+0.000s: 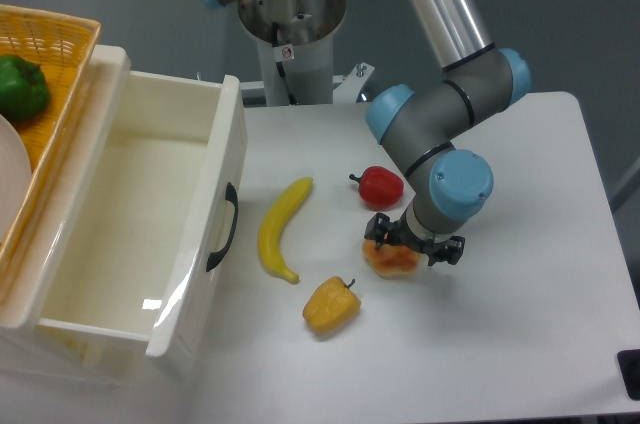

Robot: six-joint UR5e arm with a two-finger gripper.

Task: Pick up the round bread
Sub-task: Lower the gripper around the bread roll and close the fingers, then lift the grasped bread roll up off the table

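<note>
Fixed camera: you had the claw (412, 244) down over the round bread (392, 258), which sat on the white surface (520, 324), just below the red pepper (380, 185) and up-right of the yellow pepper (331, 305). The dark fingers straddled the bun on its left and right. You could not tell from this angle whether they were pressing on it or standing apart; the wrist housing hid the contact.

The bun looked to be resting on the surface, not lifted. A banana (279, 229) lay to the left, well apart from the bun. Further left stood the open white drawer (140, 214), and a wicker basket (40, 94) behind it held a green pepper (22, 88).
</note>
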